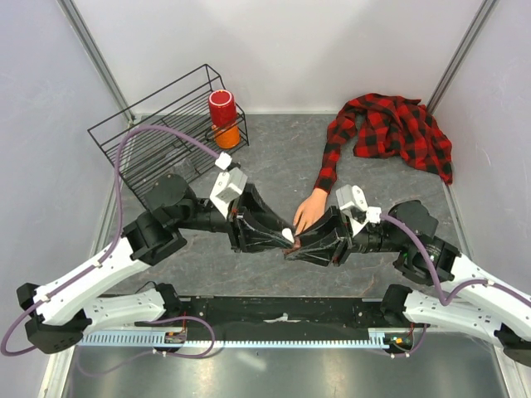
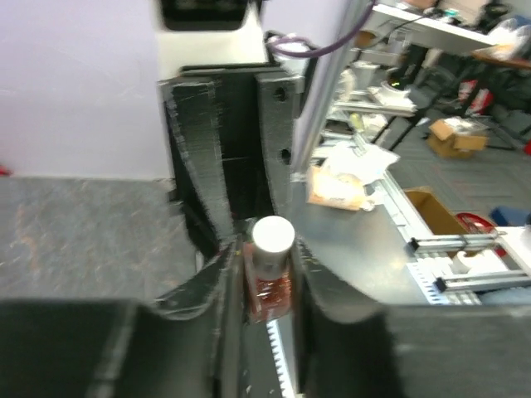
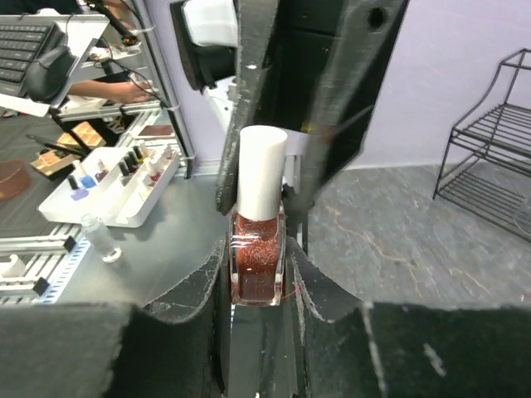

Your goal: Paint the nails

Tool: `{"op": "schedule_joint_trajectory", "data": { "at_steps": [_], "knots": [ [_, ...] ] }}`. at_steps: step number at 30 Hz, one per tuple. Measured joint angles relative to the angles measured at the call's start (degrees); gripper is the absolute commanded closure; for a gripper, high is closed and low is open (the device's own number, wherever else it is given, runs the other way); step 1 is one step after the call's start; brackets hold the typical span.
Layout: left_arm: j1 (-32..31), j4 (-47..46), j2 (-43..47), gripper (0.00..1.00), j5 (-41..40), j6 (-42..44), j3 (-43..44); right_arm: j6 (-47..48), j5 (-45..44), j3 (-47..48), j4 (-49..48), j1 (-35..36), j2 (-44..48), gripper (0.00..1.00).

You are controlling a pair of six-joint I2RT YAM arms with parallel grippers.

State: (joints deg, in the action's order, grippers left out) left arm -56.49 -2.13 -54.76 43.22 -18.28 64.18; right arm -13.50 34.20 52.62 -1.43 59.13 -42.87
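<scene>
grey stone-patterned table (image 1: 274, 166) carries everything we see. at its far left corner stands a black wire rack (image 1: 149, 141), and at the far right a red-and-black plaid shirt (image 1: 398, 128) lies crumpled, with one sleeve running down toward the middle. our two arms reach inward from either side and meet tip to tip at the centre of the table. the left gripper (image 1: 282, 236) has its fingers drawn in close around the white-capped upper part of a polish bottle (image 3: 257, 249), and the right gripper (image 1: 297, 245) is clamped on the glass body of that same bottle, a pad pressed against each side. a pale peach mannequin hand (image 1: 309, 209) comes out of the sleeve, palm down, fingers pointing at the spot where the grippers meet. a red cup (image 1: 221, 108) sits on an orange cup (image 1: 226, 135) at the rack's right end. the bottle holds glittery red-brown polish and its cap is on. the nails (image 1: 299, 225) lie well below the bottle, too small for us to tell one from another.
</scene>
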Motion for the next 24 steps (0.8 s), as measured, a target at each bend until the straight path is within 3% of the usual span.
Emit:
{"op": "schedule_joint_trajectory", "data": {
  "at_steps": [3,5,15,24],
  "knots": [
    [0.3,5.9,0.3,0.18,-6.1,1.1,1.9,2.0,-2.9,0.1,2.1,0.4,0.4,1.00],
    [0.6,9.4,0.8,0.16,-11.7,1.5,3.0,3.9,-6.8,0.8,4.7,1.0,0.4,1.00],
    [0.8,15.7,2.5,0.33,-33.3,1.3,5.2,10.7,-27.7,6.4,12.3,1.1,-7.4,1.00],
    [0.8,17.1,-3.3,0.43,-38.8,1.4,7.1,13.1,-33.4,7.0,14.0,1.1,-9.3,1.00]
  ]
}}
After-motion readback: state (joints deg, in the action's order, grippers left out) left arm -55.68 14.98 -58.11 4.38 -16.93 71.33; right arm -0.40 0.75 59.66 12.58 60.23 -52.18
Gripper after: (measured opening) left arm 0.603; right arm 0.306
